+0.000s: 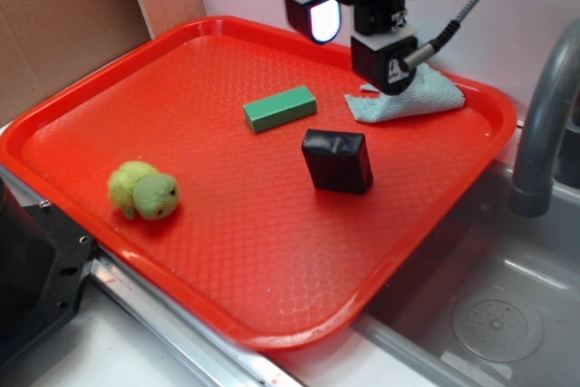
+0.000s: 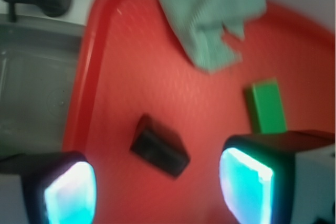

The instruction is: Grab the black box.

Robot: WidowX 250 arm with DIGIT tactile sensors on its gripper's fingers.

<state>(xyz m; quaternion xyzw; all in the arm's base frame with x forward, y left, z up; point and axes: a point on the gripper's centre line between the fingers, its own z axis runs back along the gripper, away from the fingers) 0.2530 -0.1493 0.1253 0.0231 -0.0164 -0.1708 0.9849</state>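
The black box (image 1: pixel 337 160) is a small glossy block standing on the red tray (image 1: pixel 227 251), right of its middle. In the wrist view the black box (image 2: pixel 159 147) lies tilted between and beyond my two fingers. My gripper (image 1: pixel 358 29) hangs high above the tray's far side, well above and behind the box. It is open and empty. In the wrist view my gripper (image 2: pixel 157 190) shows wide-spread glowing pads (image 2: pixel 68 192), with red tray between them.
A flat green block (image 1: pixel 280 107) lies left of the box. A grey-green cloth (image 1: pixel 405 97) lies at the tray's far right. A green plush toy (image 1: pixel 143 190) sits at the left. A sink (image 1: pixel 489 314) and faucet (image 1: pixel 544 124) are to the right.
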